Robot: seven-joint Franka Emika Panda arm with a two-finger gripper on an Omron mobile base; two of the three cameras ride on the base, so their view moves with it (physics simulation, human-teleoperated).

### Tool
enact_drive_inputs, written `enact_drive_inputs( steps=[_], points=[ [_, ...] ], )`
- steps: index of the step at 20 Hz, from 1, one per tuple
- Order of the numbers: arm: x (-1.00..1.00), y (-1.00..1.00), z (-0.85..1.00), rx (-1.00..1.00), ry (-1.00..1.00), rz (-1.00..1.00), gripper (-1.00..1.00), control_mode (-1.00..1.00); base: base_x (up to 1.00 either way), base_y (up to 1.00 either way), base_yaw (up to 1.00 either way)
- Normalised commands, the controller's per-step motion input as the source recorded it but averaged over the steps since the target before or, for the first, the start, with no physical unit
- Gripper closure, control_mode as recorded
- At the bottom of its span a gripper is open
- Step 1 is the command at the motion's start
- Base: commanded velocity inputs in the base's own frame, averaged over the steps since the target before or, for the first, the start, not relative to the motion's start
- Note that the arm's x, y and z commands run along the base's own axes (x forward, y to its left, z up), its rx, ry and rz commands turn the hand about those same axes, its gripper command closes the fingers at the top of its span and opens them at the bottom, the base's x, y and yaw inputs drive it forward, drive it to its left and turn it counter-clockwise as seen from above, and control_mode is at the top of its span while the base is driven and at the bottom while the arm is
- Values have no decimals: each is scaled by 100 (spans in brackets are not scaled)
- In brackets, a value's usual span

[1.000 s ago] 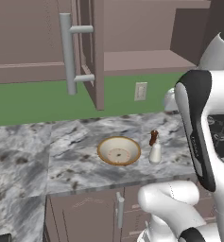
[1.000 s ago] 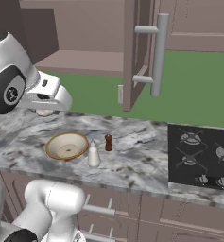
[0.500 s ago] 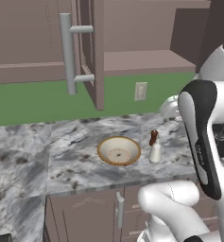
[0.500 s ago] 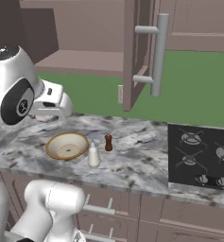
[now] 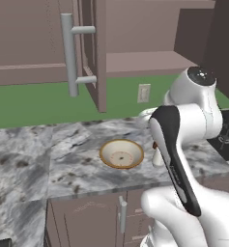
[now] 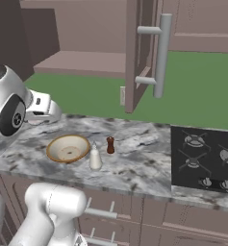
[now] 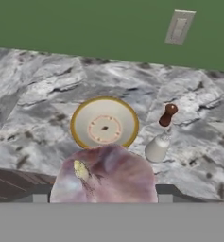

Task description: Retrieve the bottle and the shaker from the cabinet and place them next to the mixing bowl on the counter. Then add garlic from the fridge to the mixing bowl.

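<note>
Holding what looks like garlic (image 7: 106,175) between its jaws, the gripper (image 7: 104,198) hangs just short of the bowl (image 7: 104,124) on the marble counter (image 6: 139,163); bottle (image 6: 95,157), shaker (image 6: 110,144) beside it. No readable labels. Green wall (image 6: 197,91), cabinet (image 5: 135,43) open.

Marbled grey counter (image 6: 134,158) at mid-frame — on it the mixing bowl (image 6: 68,148), white bottle (image 6: 95,157) and brown shaker (image 6: 110,144) just right.

Even, flat rendered light, faint shadows, no glare, slightly soft detail.
</note>
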Motion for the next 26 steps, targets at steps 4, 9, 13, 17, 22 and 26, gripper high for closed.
enact_drive_inputs(
  steps=[4, 9, 13, 17, 22, 26],
  points=[
    [31, 9, -17, -1, 8, 0, 100, -100, 0, 0, 0],
    [25, 0, -27, 0, 10, 0, 100, -100, 0, 0, 0],
    [29, 0, -49, 0, 15, 0, 100, -100, 0, 0, 0],
    [27, 2, -60, 0, 14, 0, 100, -100, 0, 0, 0],
    [21, 14, -51, -2, 13, 0, 100, -100, 0, 0, 0],
    [15, 12, -41, -3, 14, 0, 100, -100, 0, 0, 0]
  ],
)
